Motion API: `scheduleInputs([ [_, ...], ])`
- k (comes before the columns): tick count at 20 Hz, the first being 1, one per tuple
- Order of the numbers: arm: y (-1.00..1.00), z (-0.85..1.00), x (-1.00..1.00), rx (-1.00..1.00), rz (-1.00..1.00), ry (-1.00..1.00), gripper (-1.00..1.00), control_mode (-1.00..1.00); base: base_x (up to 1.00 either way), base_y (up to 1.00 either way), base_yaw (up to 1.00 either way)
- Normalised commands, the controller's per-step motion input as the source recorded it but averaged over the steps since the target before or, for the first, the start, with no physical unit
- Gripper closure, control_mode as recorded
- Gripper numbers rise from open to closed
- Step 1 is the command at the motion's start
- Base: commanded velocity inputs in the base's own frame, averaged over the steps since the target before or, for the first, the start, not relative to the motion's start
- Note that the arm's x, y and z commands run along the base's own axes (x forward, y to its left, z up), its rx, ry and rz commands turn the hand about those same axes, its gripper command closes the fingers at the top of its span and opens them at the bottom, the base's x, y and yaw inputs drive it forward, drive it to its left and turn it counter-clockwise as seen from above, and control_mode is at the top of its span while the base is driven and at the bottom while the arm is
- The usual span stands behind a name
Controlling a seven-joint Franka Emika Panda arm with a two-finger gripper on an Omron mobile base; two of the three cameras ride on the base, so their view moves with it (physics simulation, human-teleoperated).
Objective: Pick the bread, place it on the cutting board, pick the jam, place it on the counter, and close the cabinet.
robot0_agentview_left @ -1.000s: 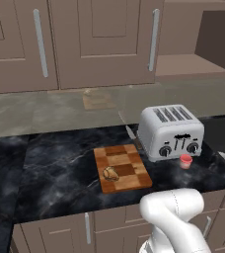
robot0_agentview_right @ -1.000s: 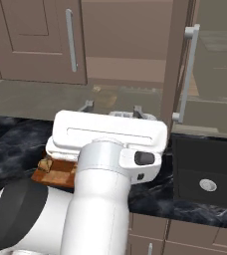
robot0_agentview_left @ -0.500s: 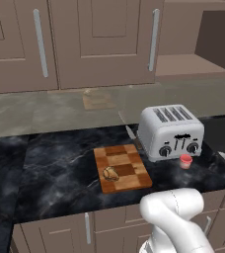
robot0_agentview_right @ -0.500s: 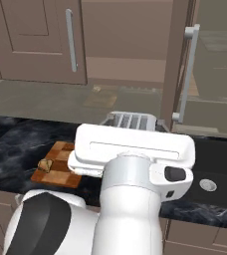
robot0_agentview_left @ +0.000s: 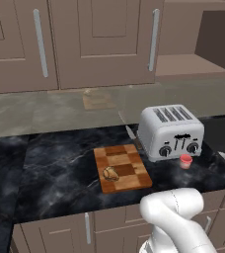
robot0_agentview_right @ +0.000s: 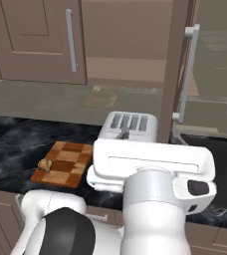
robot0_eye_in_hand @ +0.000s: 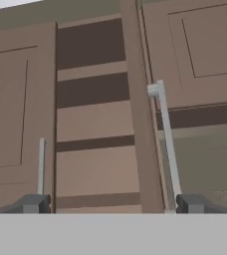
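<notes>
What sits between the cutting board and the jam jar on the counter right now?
The toaster stands between them in the left base view: cutting board with the bread to its left, jam by its front right corner, on the counter.

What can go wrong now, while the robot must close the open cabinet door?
1. The open cabinet door stands edge-on above the toaster; an arm sweep might hit the toaster.
2. The jam sits beside the toaster on the counter and could be knocked.
3. The gripper is open and might slip off the handle.

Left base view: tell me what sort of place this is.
A rendered home kitchen, most likely: a toaster and a checkered cutting board sit on a black marble counter, under taupe cabinets with long silver handles.
</notes>
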Motion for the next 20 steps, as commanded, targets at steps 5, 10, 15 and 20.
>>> scheduleInputs([
  [5, -0.01, -0.23, 0.17, -0.01, 0.06, 0.0, -1.0, -1.0, 0.0, 0.0, 0.0],
  [10, -0.02, -0.06, 0.33, 0.0, 0.08, 0.0, -1.0, -1.0, 0.0, 0.0, 0.0],
  [15, -0.18, 0.0, 0.37, 0.0, 0.08, 0.0, -1.0, -1.0, 0.0, 0.0, 0.0],
  [20, -0.31, 0.0, 0.29, 0.0, 0.09, 0.0, -1.0, -1.0, 0.0, 0.0, 0.0],
])
